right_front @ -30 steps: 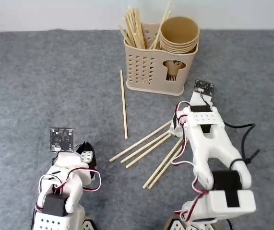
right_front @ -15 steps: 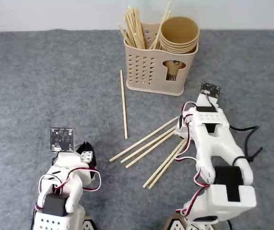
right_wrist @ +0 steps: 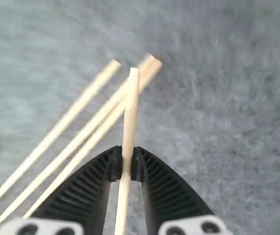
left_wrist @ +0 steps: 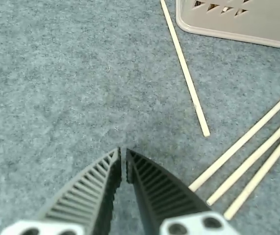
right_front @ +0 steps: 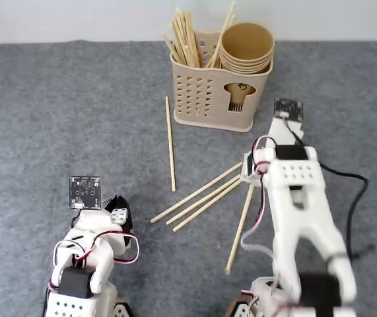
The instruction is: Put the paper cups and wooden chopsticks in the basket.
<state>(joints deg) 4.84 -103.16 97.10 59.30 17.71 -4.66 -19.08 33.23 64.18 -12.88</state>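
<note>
Chopsticks loose: trio flat on the bench, roughly parallel, slanting from near-left to far-right. Far-right ends lie just beside the right tool.
Single stick: lies alone left of the trio, running near to far. Far end is just left of the basket's near-left corner, not touching it.
Held stick: pinched between both fingertips of the right tool, which is closed on it partway along its length. Short end pokes out past the tips and, in the right wrist view, crosses over the trio's far-right ends. Long end runs back toward the near edge of the bench.
Held stick contact: cannot tell whether its near end touches the bench or hangs above it.
Basket: beige, perforated, upright at far centre, two compartments.
Basket, left compartment: bundle of chopsticks standing on end, fanned out above the rim.
Basket, right compartment: cups nested in one stack, mouths up, rising above the rim.
Left tool: closed, tips together, gripping nothing. Sits near-left, low over bare bench, well apart from the basket. It faces the single stick's near end, with the trio's near-left ends off to its right.
Right arm: stretched from near-right toward the basket, with its tool between the trio and the basket's near-right corner.
</note>
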